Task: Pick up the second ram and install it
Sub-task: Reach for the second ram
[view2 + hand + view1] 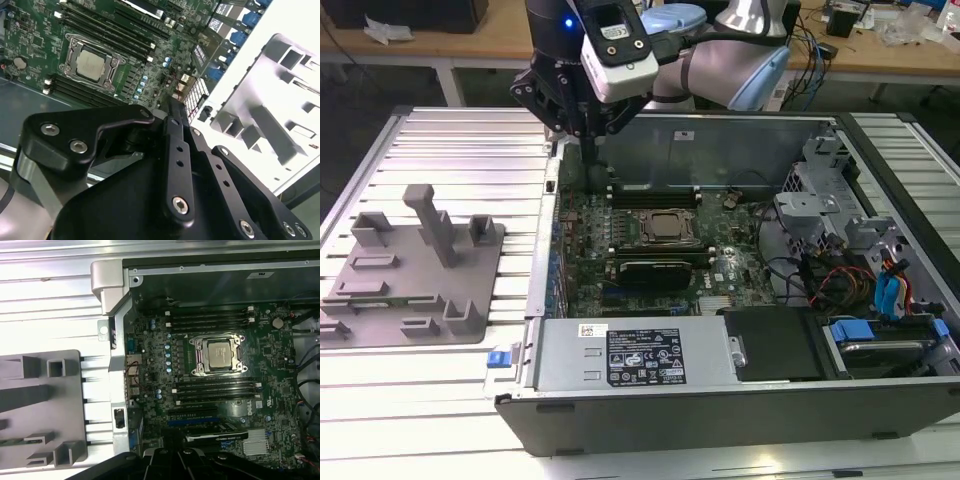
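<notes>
One end effector (591,160) over open case (720,420); ribbed metal table (450,140).

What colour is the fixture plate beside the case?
The fixture plate is grey, clearest in the exterior view.

A ribbed aluminium counter (440,150) fills the foreground, glaring white under strong light along its near edge. Behind it stand wooden-topped counters (430,45) on white legs (451,82), strewn with cables (808,40), over a dark floor (380,90)
</notes>
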Robot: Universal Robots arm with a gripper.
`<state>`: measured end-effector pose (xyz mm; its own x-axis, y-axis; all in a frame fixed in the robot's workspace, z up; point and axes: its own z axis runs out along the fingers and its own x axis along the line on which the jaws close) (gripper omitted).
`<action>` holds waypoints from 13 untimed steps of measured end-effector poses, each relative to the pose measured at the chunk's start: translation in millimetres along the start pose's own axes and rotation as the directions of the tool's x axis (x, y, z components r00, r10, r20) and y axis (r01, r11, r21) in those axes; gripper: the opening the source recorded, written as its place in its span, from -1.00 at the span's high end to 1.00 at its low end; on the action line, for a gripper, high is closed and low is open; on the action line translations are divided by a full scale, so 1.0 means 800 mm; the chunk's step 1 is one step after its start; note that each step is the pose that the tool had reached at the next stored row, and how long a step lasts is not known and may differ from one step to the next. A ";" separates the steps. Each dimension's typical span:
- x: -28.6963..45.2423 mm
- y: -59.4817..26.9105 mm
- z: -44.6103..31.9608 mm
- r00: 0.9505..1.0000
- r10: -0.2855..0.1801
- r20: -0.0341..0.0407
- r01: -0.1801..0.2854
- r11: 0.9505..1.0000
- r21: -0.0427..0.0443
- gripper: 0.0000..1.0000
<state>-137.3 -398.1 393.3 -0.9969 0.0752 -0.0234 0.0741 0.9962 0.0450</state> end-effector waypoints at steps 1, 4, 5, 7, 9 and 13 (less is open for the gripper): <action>0.0019 0.000 0.0000 1.000 0.000 0.000 0.000 1.000 0.000 0.84; 0.0053 0.000 -0.0001 1.000 0.000 0.000 0.000 1.000 0.000 0.84; 0.0062 0.000 -0.0001 1.000 0.000 0.000 0.000 1.000 0.000 0.84; 0.0072 0.000 -0.0001 1.000 0.000 0.000 0.000 1.000 0.000 0.84; 0.0096 -0.001 -0.0001 1.000 0.000 0.000 0.000 1.000 0.000 0.84; 0.0179 -0.001 -0.0004 1.000 0.000 0.000 0.000 1.000 0.000 0.84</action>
<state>-151.7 -398.1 393.2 -0.9969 0.0752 -0.0235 0.0741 0.9962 0.0447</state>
